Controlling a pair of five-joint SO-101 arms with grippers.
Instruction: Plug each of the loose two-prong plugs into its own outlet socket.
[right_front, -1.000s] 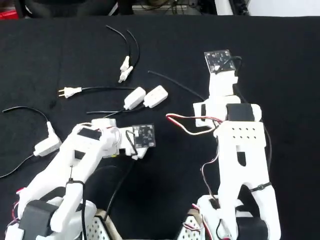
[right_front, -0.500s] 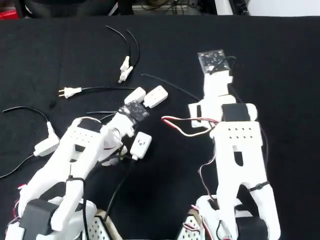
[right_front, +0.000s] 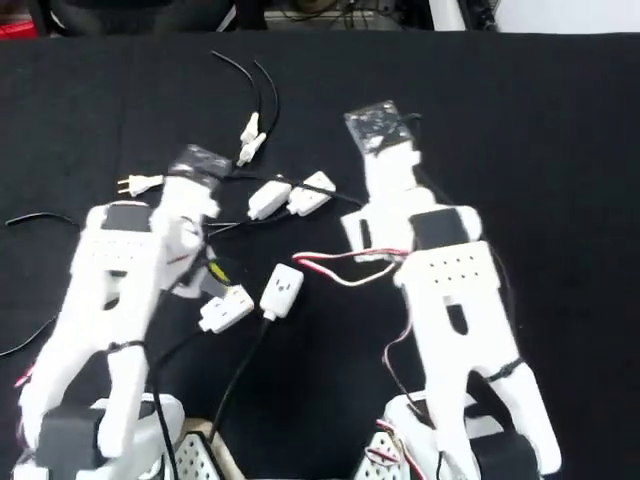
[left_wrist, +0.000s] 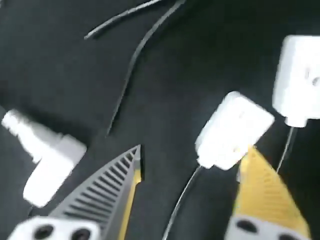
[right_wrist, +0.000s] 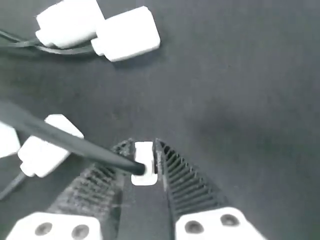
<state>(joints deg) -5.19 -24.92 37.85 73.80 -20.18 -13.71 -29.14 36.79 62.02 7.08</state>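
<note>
pinching white plug (right_wrist: 144, 151) between right jaws, black cord (right_wrist: 60, 137) trailing aside

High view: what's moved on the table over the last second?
The left arm swung left and farther out, the left pincer open, uncovering a white socket and a second socket beside it. The right pincer, shut on a plug, shifted left, dragging its black cord. The centre white pair and the far plugs stayed put.

A black cloth covers the table (right_front: 580, 150). Past its top edge, a red object (right_front: 15, 25) sits upper left and dark cables (right_front: 320, 12) lie top centre.
</note>
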